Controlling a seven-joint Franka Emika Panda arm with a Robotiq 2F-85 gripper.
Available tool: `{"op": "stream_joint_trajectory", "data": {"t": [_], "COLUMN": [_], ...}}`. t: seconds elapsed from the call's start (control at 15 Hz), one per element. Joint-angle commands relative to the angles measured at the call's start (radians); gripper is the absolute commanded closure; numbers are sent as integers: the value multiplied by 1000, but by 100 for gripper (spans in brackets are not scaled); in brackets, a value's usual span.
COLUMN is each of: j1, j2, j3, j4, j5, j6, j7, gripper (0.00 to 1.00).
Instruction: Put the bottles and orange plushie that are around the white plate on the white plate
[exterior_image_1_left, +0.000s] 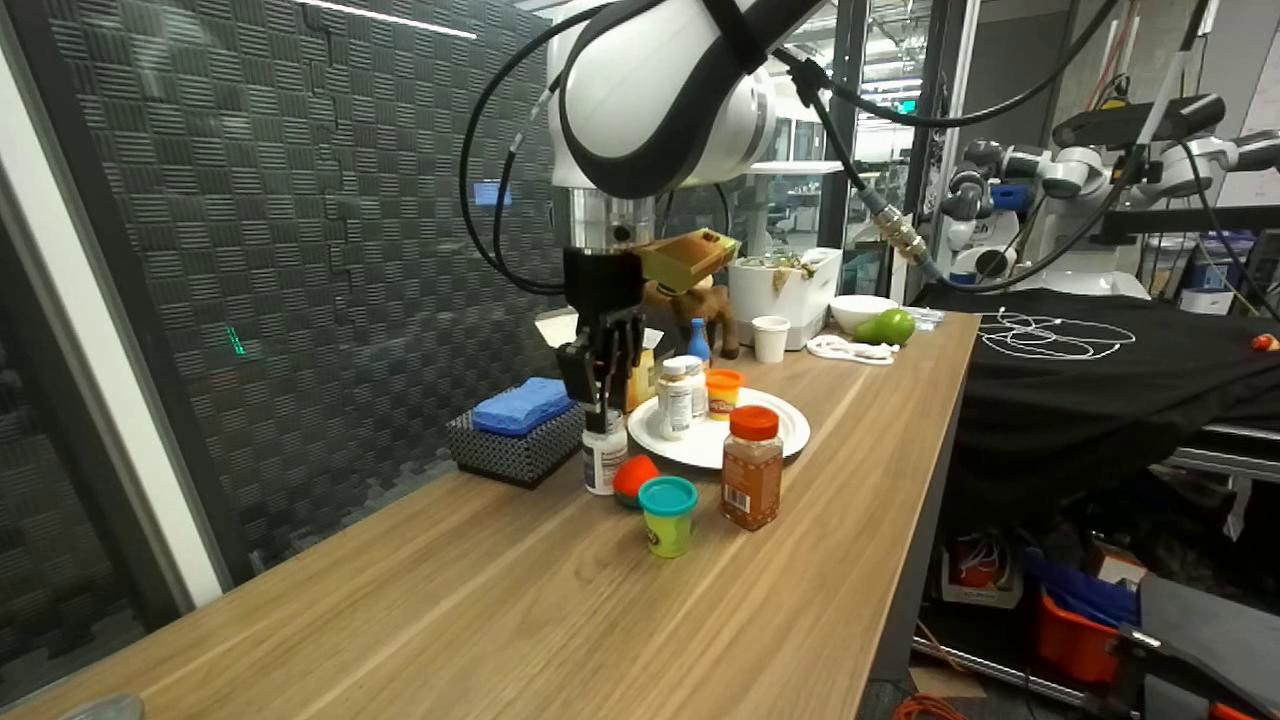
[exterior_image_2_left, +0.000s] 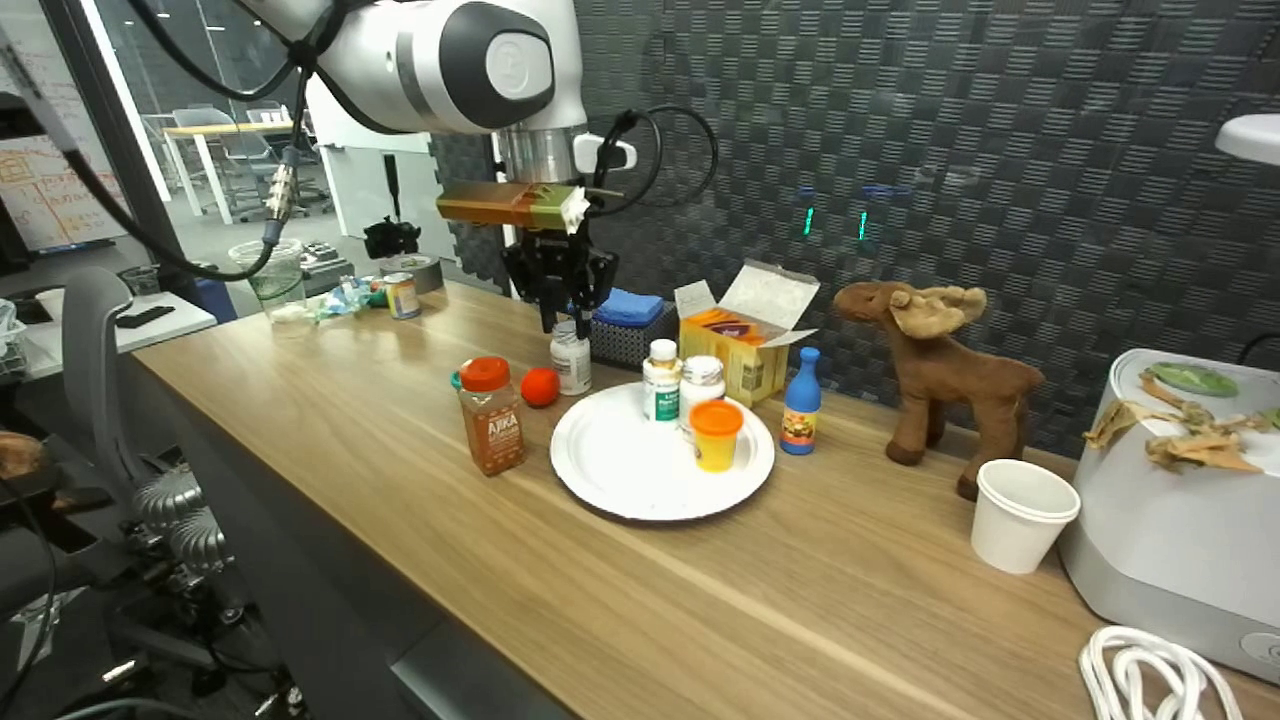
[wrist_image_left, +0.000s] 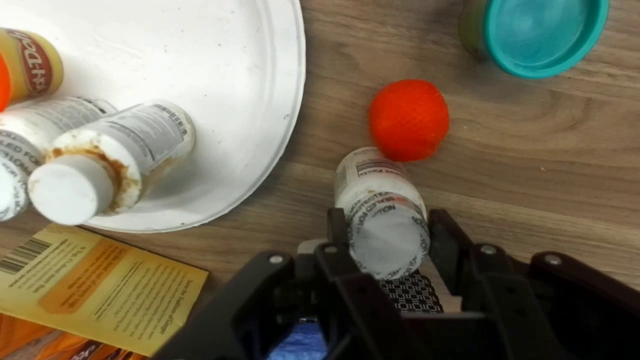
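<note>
My gripper (wrist_image_left: 388, 216) has its fingers against both sides of the cap of a white bottle (exterior_image_2_left: 571, 362), which stands upright on the table beside the white plate (exterior_image_2_left: 620, 470). The orange plushie (wrist_image_left: 409, 120), round and red-orange, sits against or very near that bottle. The amber bottle with red cap (exterior_image_1_left: 752, 475) stands on the table, outside the wrist view. Two white bottles (exterior_image_2_left: 662, 380) (exterior_image_2_left: 702, 384) and a yellow cup with orange lid (exterior_image_2_left: 716, 440) stand on the plate. A blue bottle (exterior_image_2_left: 800, 405) stands beside the plate, near the yellow box.
A green cup with teal lid (exterior_image_1_left: 668, 520) stands near the plushie. A blue sponge (exterior_image_1_left: 522, 404) on a dark patterned box (exterior_image_1_left: 520, 450) sits close behind the gripper. An open yellow box (exterior_image_2_left: 745, 368), a brown moose (exterior_image_2_left: 945, 375) and a white cup (exterior_image_2_left: 1020, 515) stand along the wall.
</note>
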Motion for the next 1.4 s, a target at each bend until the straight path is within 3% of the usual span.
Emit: {"op": "stream_joint_trajectory", "data": {"t": [0.0, 0.4, 0.73, 1.33], "j1": [-2, -2, -18, -42], "j2": [-48, -210, -306, -319], "j3": [-8, -43, -37, -91], "j4": [-26, -129, -239, -334], "j5": [13, -16, 27, -46], "j6": [-6, -12, -22, 37], "j7": [10, 81, 47, 191], "gripper": [81, 81, 81, 81]}}
